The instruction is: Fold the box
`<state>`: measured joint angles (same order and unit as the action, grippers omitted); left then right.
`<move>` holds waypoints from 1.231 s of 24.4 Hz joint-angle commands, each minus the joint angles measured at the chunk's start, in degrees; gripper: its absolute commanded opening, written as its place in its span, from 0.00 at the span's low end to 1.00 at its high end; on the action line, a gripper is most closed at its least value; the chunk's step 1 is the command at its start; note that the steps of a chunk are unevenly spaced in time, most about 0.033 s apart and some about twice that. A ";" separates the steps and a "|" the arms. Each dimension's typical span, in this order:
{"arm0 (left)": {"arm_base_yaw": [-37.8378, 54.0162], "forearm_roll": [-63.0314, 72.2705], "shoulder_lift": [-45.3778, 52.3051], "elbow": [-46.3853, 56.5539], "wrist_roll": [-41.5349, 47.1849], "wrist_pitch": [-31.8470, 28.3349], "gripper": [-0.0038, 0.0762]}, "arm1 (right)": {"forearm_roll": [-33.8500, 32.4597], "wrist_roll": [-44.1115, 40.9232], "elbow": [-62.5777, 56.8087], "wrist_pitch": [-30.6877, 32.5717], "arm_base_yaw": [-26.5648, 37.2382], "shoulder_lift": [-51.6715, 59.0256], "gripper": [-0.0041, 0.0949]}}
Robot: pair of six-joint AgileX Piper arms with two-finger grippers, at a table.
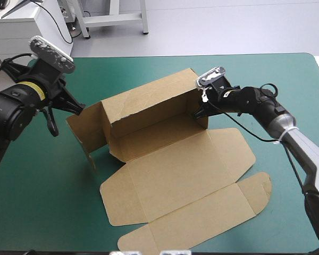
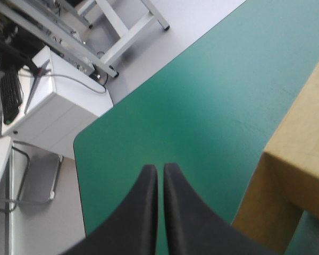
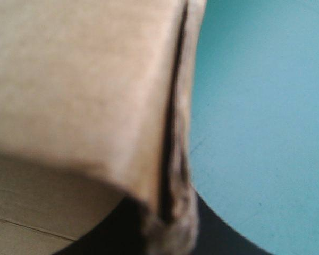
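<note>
The brown box (image 1: 170,159) lies in the middle of the teal-green table with its long back wall raised and a side flap standing at its left end. Its lid and front flaps lie flat toward the near edge. My right gripper (image 1: 201,112) sits at the right end of the raised wall. In the right wrist view, the doubled board edge (image 3: 170,133) runs down between its black fingers, so my right gripper (image 3: 167,223) is shut on it. My left gripper (image 1: 78,109) hovers just outside the left flap. In its own view, the left gripper (image 2: 160,172) is shut on nothing, with the box (image 2: 303,154) beside it.
Bare teal-green cover (image 1: 42,202) stretches left of the box and along the far edge. The table's far left corner (image 2: 80,141) lies ahead of my left gripper. A white cabinet (image 2: 58,111) stands beyond it on the floor.
</note>
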<state>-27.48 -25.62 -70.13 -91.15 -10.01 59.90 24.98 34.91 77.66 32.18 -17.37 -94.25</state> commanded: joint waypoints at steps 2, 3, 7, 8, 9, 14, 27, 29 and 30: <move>4.22 3.87 2.95 -1.54 0.02 -0.78 0.07 | 1.00 -0.50 2.01 3.50 2.89 6.06 0.03; 4.53 4.04 3.21 -1.54 0.02 -0.44 0.07 | 1.00 -0.50 2.01 5.29 3.51 6.75 0.03; 4.81 3.01 3.24 -1.46 0.02 0.71 0.07 | -2.82 -4.42 2.12 11.62 4.99 8.53 0.03; 4.81 2.77 3.13 -1.46 0.02 1.66 0.07 | -5.74 -6.37 2.47 14.65 4.99 8.65 0.03; 4.81 2.61 3.13 -1.46 0.02 2.21 0.07 | -7.30 -7.76 2.95 17.18 4.99 8.65 0.03; 4.81 0.37 3.13 1.93 0.33 4.15 0.07 | -11.78 -10.62 4.67 24.78 4.99 8.42 0.03; 4.81 -11.48 3.94 10.49 13.47 4.22 0.07 | -14.30 -18.02 5.36 23.14 4.99 1.05 0.03; 4.81 -11.48 4.08 10.49 13.47 4.28 0.07 | -14.30 -18.28 8.34 21.05 4.99 -3.42 0.03; 4.81 -11.25 4.21 10.49 13.47 4.38 0.07 | -14.30 -18.56 9.22 21.05 4.99 -4.39 0.03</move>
<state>-22.71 -34.84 -67.36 -79.32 2.50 66.59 10.36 16.80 84.41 53.73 -12.50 -96.72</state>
